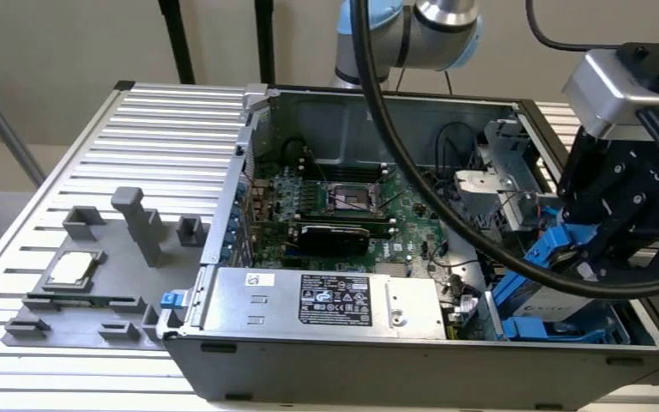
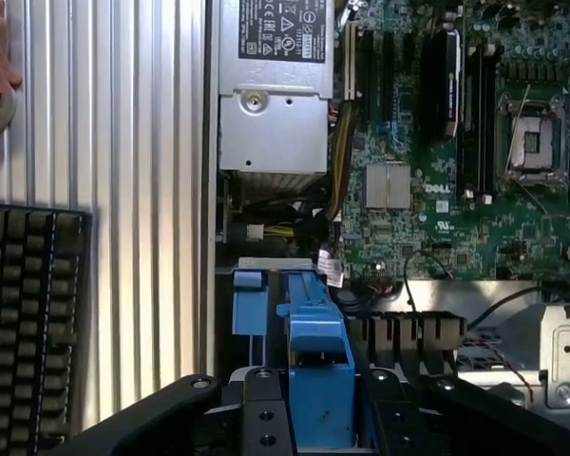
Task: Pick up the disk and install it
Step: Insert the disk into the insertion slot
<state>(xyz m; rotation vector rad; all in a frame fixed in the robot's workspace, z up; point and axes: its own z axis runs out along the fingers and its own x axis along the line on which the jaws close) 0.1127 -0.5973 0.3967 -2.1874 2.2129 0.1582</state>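
One disk — clamped between gripper jaws.

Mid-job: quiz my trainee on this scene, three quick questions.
1. True or false: the black tool is shut on the silver-grey metal disk in its bright blue plastic frame.
2. Over which part of the open grey metal computer case is the tool? A) the exterior view's left end B) the middle C) the exterior view's right end
3. Fill in: the small square silver chip lies on the grey plastic ____.
Key: 1 true; 2 C; 3 fixture.
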